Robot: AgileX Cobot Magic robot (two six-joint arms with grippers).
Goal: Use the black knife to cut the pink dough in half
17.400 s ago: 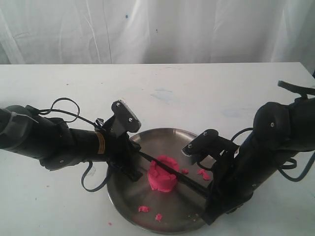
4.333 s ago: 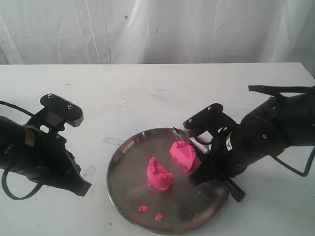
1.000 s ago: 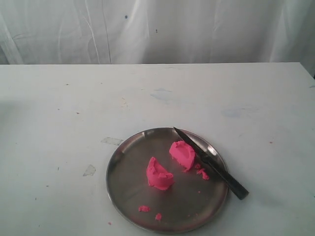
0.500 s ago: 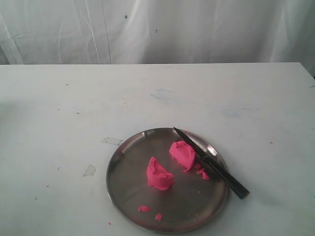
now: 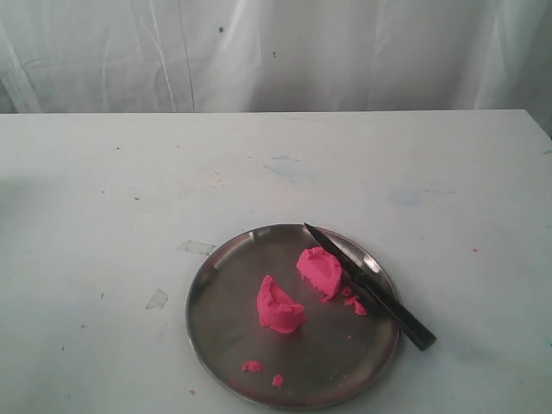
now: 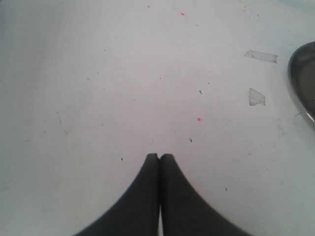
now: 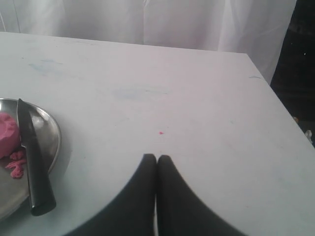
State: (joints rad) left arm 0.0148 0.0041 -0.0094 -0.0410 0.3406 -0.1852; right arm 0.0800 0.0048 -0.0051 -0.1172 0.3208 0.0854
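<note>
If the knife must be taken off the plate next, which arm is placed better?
Probably right: the right gripper sees the black knife close by, while the left gripper sees only the plate edge.

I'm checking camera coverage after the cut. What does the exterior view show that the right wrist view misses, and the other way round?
Only the exterior view shows the whole metal plate, both halves of the pink dough lying apart on it, and two small crumbs near the plate's front rim. Only the right wrist view shows the right gripper, shut and empty over the bare table, away from the plate. Both show the black knife resting across the plate's rim with its handle sticking out past it, the dough half beside the blade, and the white table.
</note>
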